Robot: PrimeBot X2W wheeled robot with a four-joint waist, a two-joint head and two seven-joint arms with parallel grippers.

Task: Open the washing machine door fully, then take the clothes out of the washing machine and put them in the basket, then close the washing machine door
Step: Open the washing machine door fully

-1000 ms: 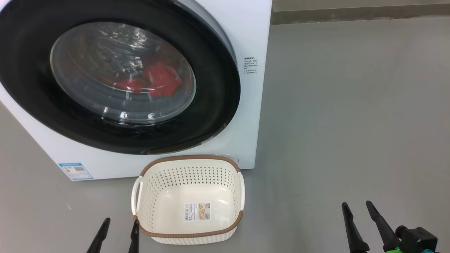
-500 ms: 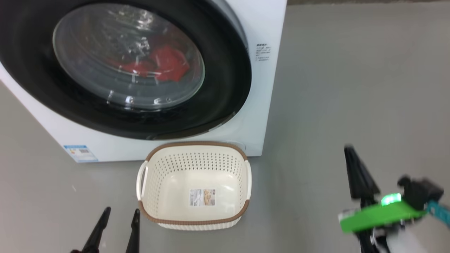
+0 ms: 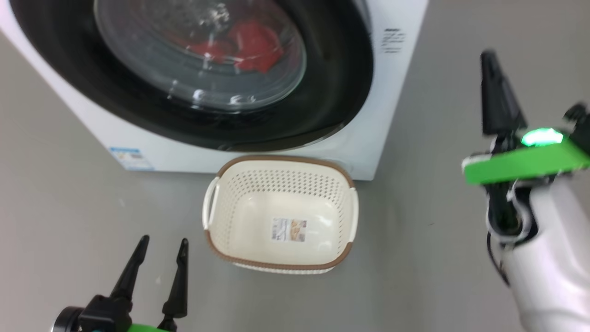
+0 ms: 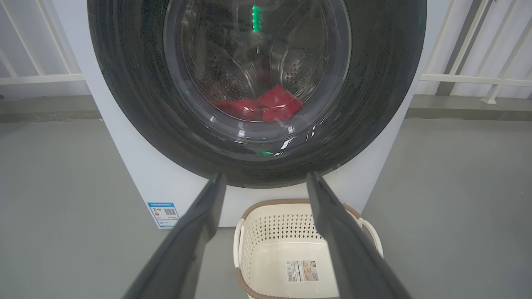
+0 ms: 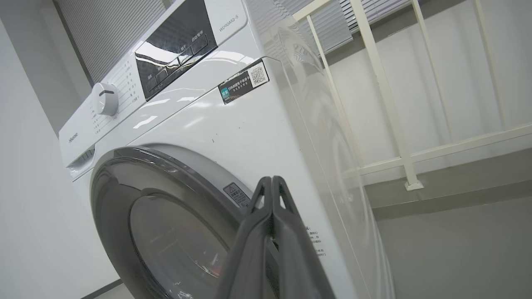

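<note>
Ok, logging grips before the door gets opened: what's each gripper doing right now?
Left gripper: open, holding nothing.
Right gripper: closed, holding nothing.

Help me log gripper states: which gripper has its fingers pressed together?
The right gripper: its fingers touch along their length, while the left gripper holds its fingers wide apart.

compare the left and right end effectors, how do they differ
The left end effector is open, fingers spread; the right end effector is shut, fingers pressed together. The left sits low near the basket; the right is higher in the head view, right of the washing machine. Both have long dark fingers and hold nothing.
</note>
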